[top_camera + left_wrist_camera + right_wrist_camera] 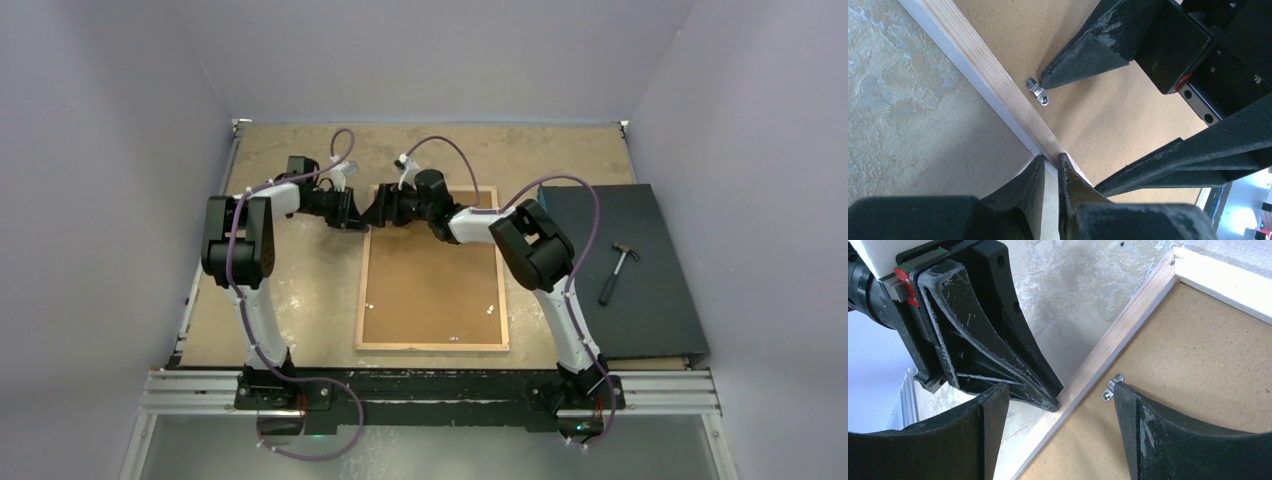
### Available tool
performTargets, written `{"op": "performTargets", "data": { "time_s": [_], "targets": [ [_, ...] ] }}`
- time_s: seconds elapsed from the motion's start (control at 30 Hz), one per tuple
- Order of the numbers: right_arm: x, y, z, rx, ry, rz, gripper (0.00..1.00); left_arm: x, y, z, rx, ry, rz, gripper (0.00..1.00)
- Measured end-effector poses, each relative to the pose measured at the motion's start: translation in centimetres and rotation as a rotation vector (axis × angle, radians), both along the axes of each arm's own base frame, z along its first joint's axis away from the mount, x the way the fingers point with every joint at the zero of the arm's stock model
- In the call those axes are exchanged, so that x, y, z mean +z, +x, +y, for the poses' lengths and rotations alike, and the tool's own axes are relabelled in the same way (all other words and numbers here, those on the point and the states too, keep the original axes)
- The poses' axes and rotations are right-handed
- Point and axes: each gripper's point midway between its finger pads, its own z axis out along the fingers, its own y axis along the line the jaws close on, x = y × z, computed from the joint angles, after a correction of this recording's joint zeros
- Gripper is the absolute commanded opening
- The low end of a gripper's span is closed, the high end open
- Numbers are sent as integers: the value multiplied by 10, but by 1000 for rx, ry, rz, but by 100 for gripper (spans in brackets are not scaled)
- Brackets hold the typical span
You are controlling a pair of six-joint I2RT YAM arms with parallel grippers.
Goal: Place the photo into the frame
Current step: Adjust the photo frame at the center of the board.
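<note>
- Left end effector clenched on the left rail of the frame, likely steadying it.
- Frame lies back-up at the centre of the tabletop, backing board seated; photo unseen.
- Right end effector spread, one finger at the retaining clip.

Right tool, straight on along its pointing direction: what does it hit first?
Likely the metal turn clip on the backing board; one fingertip sits right at it. Depth unclear.
</note>
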Motion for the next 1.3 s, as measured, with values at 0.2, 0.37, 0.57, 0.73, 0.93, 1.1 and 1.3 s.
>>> {"op": "performTargets", "data": {
  "time_s": [0.2, 0.37, 0.57, 0.73, 0.93, 1.1, 1.3],
  "targets": [
    [1, 2, 6, 44, 18, -9, 79, 0, 0, 0, -5, -1, -5, 8],
    [1, 0, 8, 82, 11, -22, 78, 0, 0, 0, -5, -1, -5, 8],
    [0, -2, 7, 113, 4, -39, 78, 0, 0, 0, -5, -1, -5, 8],
    [0, -3, 8, 135, 1, -38, 77, 1, 0, 0, -5, 0, -6, 8],
    [-1, -5, 12, 182, 16, -41, 77, 1, -1, 0, -6, 0, -5, 8],
    [-1, -7, 12, 207, 17, -44, 77, 1, -1, 0, -7, 4, -5, 8],
    [0, -9, 12, 222, 15, -34, 79, 1, -4, 1, -10, 5, 5, 8]
  ]
}}
